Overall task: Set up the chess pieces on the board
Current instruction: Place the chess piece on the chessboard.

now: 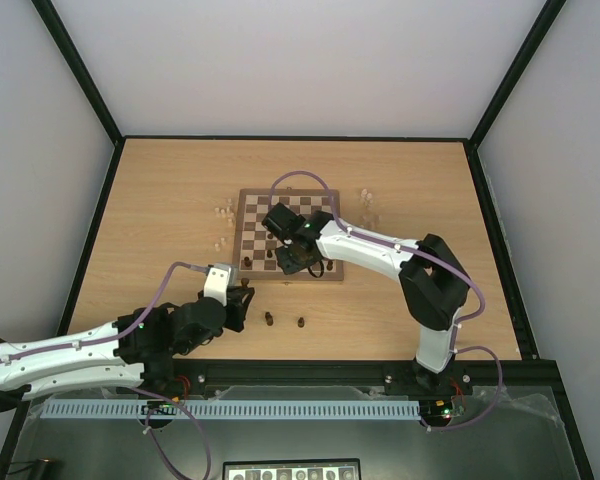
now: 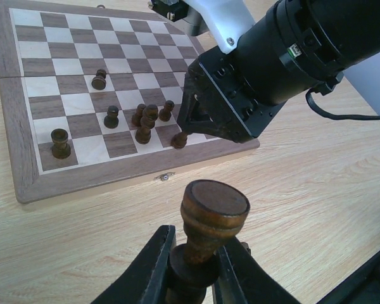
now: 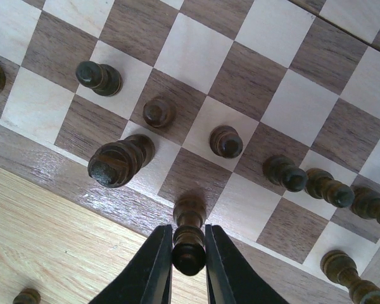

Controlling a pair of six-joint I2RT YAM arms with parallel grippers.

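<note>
So the right gripper (image 3: pixel 189 233) is pinching a dark piece (image 3: pixel 190 214) upright at the board (image 3: pixel 69 183)'s near edge. The left gripper (image 2: pixel 196 246) clamps another dark piece (image 2: pixel 215 206) off-board, with the board straight ahead of it.

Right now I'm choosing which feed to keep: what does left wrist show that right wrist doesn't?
Only left wrist: the left gripper clamping a flat-topped dark piece over the tabletop, and the right arm's black wrist. Only right wrist: the right gripper close up, and a stray dark piece off the board. Both: board, standing dark pieces, and the pinched dark piece.
</note>
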